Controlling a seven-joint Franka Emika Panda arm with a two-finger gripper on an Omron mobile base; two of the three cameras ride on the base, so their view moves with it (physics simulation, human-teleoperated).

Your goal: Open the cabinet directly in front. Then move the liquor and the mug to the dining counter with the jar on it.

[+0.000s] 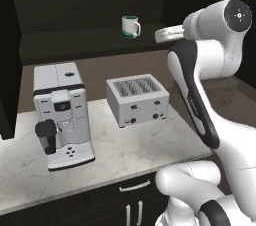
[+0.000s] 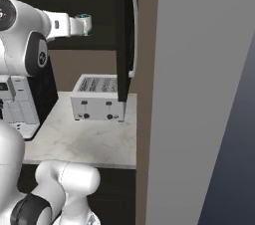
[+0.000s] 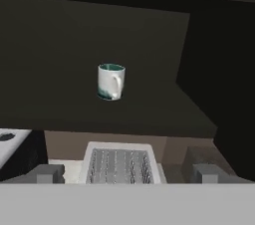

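I see the small teal-lined mug with its pale whitish outside [image 3: 110, 81] standing upright on the dark cabinet shelf [image 3: 99, 112], at centre-left of my hand view and top centre of my left base view. My gripper [image 3: 127, 171] has its two grey fingers [image 3: 47, 173] spread wide and holds nothing. The silver four-slot toaster [image 1: 137, 98] sits on the marble worktop [image 1: 125, 152] below, with a white coffee machine [image 1: 61, 115] at left. The black-brown cabinet door [image 2: 125, 35] stands open in the right base view.

Mug [image 2: 84, 23] half hidden behind the arm's wrist in right base view. Coffee machine [image 2: 17, 104] cut by left edge, blocked by arm. Cabinet door [image 2: 128, 35] top cropped.
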